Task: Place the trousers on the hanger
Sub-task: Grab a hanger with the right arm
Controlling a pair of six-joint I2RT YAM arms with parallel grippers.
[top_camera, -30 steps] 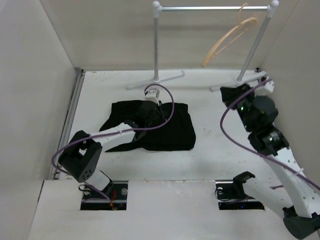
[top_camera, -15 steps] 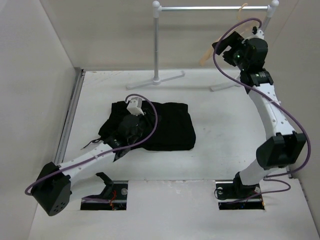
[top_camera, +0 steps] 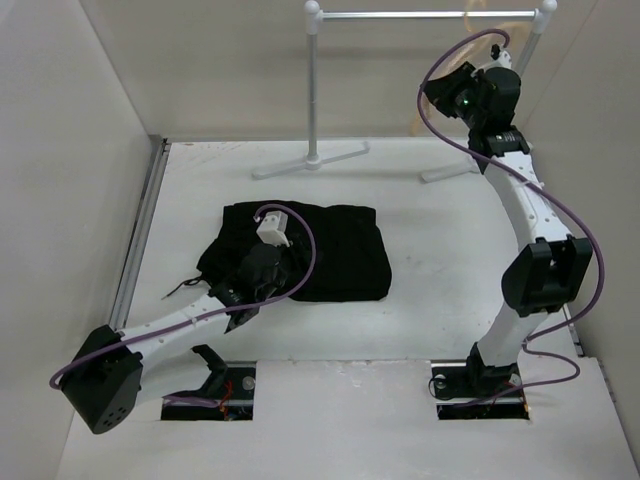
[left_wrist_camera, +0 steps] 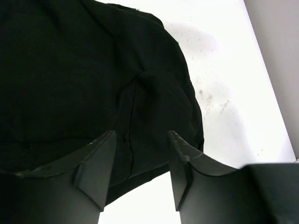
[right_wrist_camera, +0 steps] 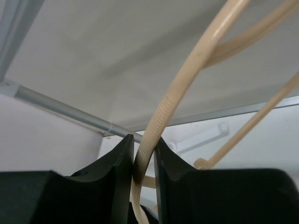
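Note:
The black trousers (top_camera: 335,255) lie folded flat on the white table; in the left wrist view they (left_wrist_camera: 84,79) fill most of the frame. My left gripper (top_camera: 258,272) hovers over their near left part, open and empty (left_wrist_camera: 140,163), its jaws apart above the fabric's edge. The tan hanger (top_camera: 414,121) hangs on the rail, mostly hidden behind my right arm. My right gripper (top_camera: 448,92) is raised to it and shut on its ribbed tan bar (right_wrist_camera: 187,79), which runs between the jaws (right_wrist_camera: 143,154).
The white metal garment rail (top_camera: 420,15) stands at the back on two posts with feet (top_camera: 310,162) on the table. Walls close in on the left (top_camera: 70,180) and right (top_camera: 600,150). A metal strip (top_camera: 140,240) runs along the table's left edge.
My right arm has swung over to the hanger and closed on its bar. My left gripper has drawn back toward the near left edge of the trousers.

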